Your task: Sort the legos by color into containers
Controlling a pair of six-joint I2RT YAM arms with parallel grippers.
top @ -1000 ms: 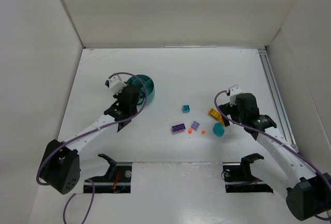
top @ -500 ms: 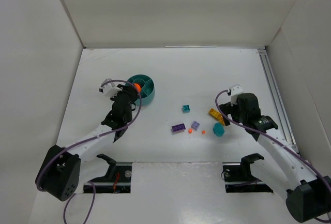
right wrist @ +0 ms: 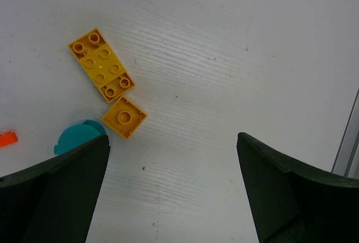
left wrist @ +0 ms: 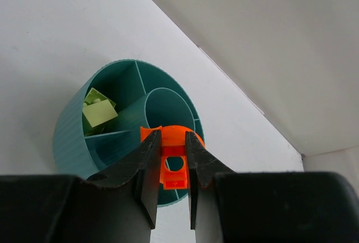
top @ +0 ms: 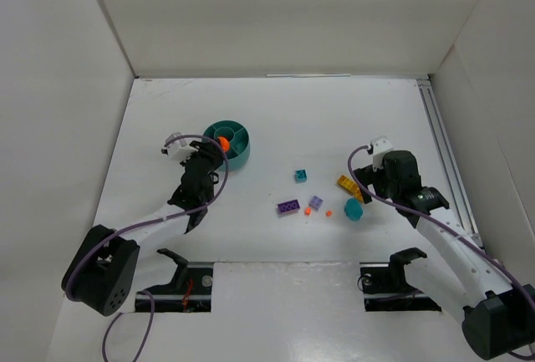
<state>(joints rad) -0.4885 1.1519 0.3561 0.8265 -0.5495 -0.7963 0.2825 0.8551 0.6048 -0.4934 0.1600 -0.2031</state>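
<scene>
- While one lime-yellow piece already sits in a compartment at the left of the teal dish, most of the sorting looks undone, judging by how much lies outside it.
- The left fingers are drawn close together and pinch an orange piece. It is held right at the dish, low in the middle of the left wrist view. My reading is that it is about to be dropped in and has not been let go.
- The other compartments that show hold nothing I can make out; the nearest part of the dish is hidden behind the fingers.
- The right fingers stand wide apart with nothing between them, hovering over bare worktop.
- Loose on the worktop, right of centre in the top view, lie a purple plate, a lilac piece, a small teal cube, an orange bit and a second orange bit.
- At the upper left of the right wrist view lie a long yellow plate and a small yellow square, just beside each other. A rounded teal piece lies just below them.
- So one colour seems placed and one is in hand, while purple, lilac, teal, yellow and the small orange bits remain to be moved.
</scene>
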